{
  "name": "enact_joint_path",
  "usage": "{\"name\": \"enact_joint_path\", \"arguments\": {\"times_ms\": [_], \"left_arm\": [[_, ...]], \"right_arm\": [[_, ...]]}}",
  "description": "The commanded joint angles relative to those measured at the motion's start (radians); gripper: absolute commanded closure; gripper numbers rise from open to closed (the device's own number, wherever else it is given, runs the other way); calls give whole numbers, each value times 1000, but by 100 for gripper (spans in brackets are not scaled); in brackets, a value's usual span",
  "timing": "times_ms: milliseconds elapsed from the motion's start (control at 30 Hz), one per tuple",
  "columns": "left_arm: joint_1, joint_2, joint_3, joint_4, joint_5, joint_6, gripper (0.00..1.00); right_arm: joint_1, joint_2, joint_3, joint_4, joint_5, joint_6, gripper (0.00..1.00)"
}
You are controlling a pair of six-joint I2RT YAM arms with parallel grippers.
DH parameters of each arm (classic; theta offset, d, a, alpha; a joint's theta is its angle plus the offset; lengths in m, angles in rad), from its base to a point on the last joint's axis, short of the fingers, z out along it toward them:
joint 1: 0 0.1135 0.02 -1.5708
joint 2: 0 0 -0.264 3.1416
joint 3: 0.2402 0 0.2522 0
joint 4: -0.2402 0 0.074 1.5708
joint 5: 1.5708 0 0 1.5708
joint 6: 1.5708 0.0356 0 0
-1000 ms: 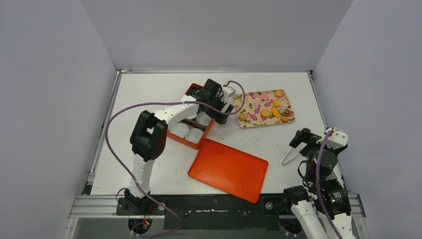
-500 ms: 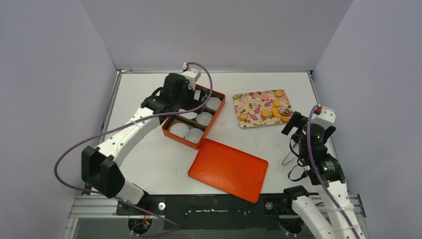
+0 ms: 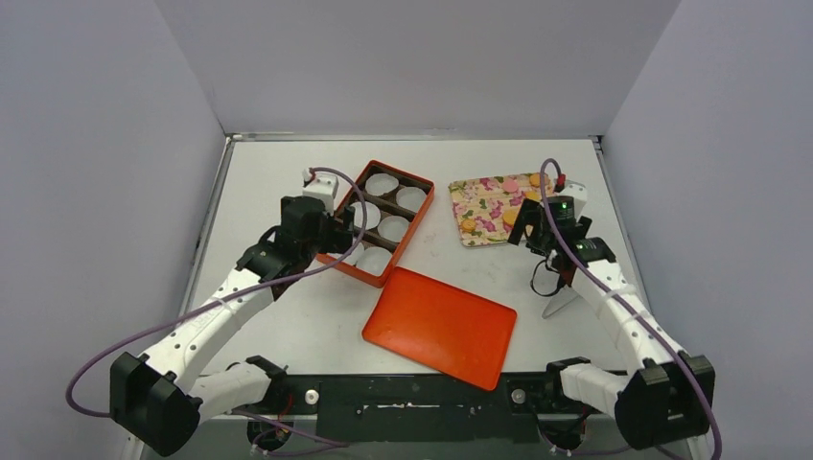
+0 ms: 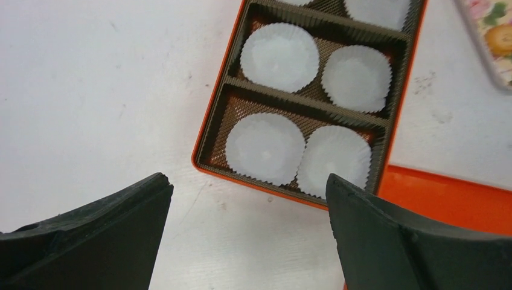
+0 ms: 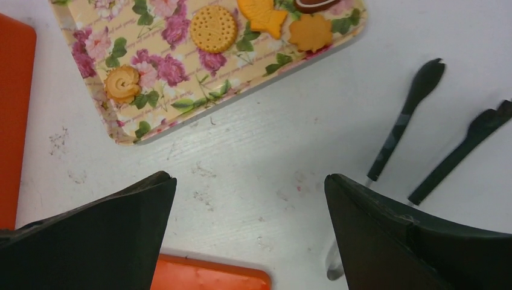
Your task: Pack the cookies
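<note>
Shows the cookies (image 5: 212, 28) lying loose on the flowered tray (image 5: 90, 130), at the far right of the counter (image 3: 278, 172). Counts none in the orange box (image 4: 208, 121) just left of the tray, only white paper cups (image 4: 279, 56) in its compartments.

Finds the right end effector (image 5: 249, 178) hovering at the tray's near edge, down from higher up at the counter's right side a second ago. Holds it spread wide over bare counter, gripping nothing.

Finds the left end effector (image 4: 244, 181) drawn back from above the box to its near left corner. Spreads it fully after a last widening, likewise empty.

Reads as a change of sides: box left free, tray approached. Points, probably, to a first pick about to begin, with nothing packed so far and the orange lid (image 3: 441, 326) lying off, near the box.

Catches fine script printed among the tray's flowers, too small to read. Turns up no brand or label anywhere else.
</note>
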Motion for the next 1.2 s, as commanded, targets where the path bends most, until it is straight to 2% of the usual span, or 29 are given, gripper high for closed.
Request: {"name": "enact_joint_path", "arguments": {"times_ms": [0, 233, 400, 600, 867, 1167], "left_arm": [[-48, -49, -83, 103, -224, 25, 3], [-49, -68, -125, 150, -333, 31, 3], [-43, -63, -128, 144, -387, 18, 3], [-24, -82, -151, 169, -371, 16, 3], [-14, -97, -165, 191, -336, 16, 3], [-7, -101, -166, 195, -329, 18, 3]], "right_arm": [[-5, 151, 94, 120, -130, -23, 0], [32, 373, 180, 227, -288, -56, 0], [98, 508, 249, 269, -301, -90, 0], [169, 636, 306, 315, -312, -77, 0], [229, 732, 320, 341, -331, -67, 0], [263, 721, 255, 320, -400, -95, 0]]}}
